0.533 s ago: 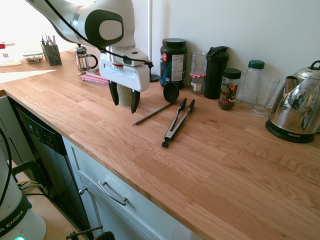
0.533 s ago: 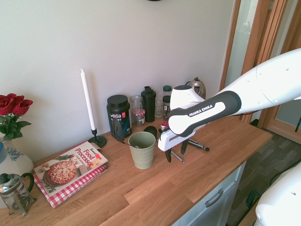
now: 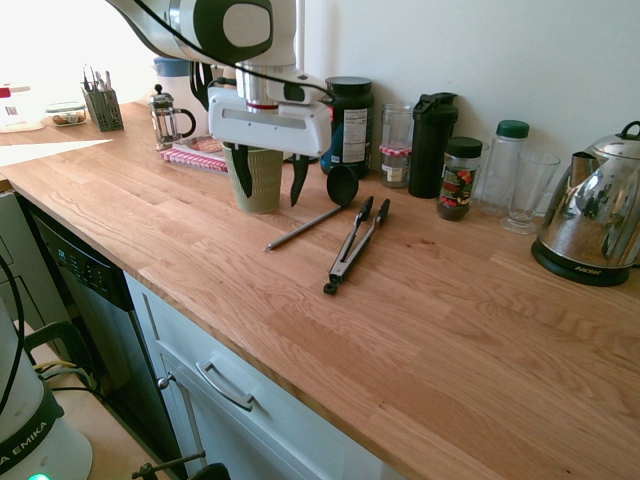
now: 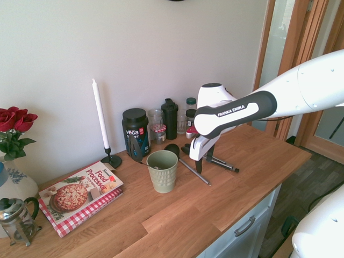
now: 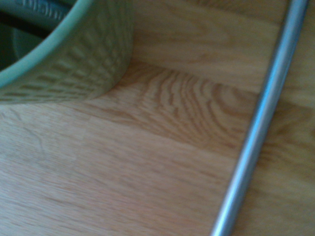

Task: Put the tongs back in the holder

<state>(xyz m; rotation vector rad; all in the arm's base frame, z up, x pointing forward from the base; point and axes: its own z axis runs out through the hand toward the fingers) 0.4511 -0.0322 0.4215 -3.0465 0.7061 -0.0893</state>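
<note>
On the wooden tabletop the green holder stands beside the empty gripper, whose fingers are wide apart, and the tongs lie flat nearby; they look hard, light and slippery, so grab their middle.

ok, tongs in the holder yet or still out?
Out. The tongs lie flat on the countertop, apart from the green holder. The gripper is open and empty.

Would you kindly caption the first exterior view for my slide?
Open gripper above the counter near the green holder; tongs lie beside the ladle.
</note>
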